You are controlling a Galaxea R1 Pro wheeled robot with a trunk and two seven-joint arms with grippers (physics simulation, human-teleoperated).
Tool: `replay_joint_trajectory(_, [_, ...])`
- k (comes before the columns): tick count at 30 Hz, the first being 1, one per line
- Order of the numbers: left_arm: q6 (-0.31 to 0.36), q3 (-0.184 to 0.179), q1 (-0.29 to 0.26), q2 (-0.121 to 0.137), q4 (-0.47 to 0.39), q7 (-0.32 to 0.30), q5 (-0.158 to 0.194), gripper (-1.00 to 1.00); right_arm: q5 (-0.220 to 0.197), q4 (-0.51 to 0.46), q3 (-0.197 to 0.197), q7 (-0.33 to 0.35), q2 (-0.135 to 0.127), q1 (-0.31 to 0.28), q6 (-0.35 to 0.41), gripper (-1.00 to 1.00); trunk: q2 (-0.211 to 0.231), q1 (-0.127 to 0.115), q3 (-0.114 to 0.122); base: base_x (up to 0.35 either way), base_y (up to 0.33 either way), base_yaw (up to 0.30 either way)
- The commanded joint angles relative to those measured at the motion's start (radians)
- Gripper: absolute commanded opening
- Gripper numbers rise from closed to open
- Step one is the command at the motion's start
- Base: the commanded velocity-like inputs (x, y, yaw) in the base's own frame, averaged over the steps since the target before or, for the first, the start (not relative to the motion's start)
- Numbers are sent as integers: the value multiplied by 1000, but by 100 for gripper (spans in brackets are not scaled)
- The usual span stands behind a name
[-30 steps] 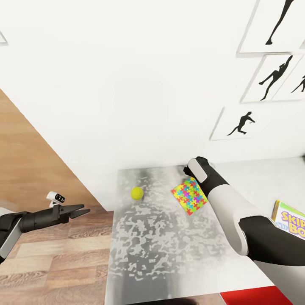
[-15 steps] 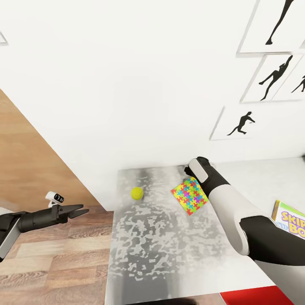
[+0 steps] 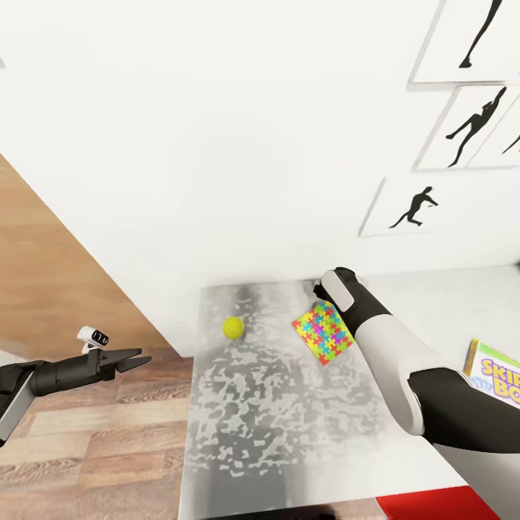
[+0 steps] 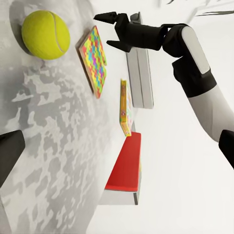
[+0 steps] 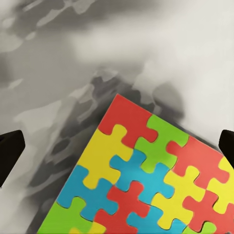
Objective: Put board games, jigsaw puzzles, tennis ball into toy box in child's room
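Black silhouette pictures [image 3: 462,123] hang on the white wall [image 3: 217,144], and a wood plank floor [image 3: 87,433] lies below that wall.

White wall [image 3: 217,144] ahead, carrying black-silhouette sports pictures [image 3: 413,209] at upper right. Wood plank floor [image 3: 94,433] lay at lower left. A red seat edge [image 3: 433,505] showed at the bottom. Lighting was even and soft.
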Motion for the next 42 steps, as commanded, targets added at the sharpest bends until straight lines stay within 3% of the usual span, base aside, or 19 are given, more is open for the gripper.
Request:
replay_joint_trajectory(1, [11, -1, 0, 0, 0, -3, 1, 100, -8, -1, 6, -8, -1, -1, 4, 100, -2, 0, -3, 0, 0, 0])
replay_joint_trajectory(21, [11, -1, 0, 0, 0, -3, 1, 100, -7, 0, 7, -8, -5, 1, 3, 100, -2, 0, -35, 0, 0, 0])
replay_joint_trajectory(42, [11, -1, 0, 0, 0, -3, 1, 100, -7, 0, 8, -8, -2, 1, 3, 100, -2, 0, -37, -40, 0, 0])
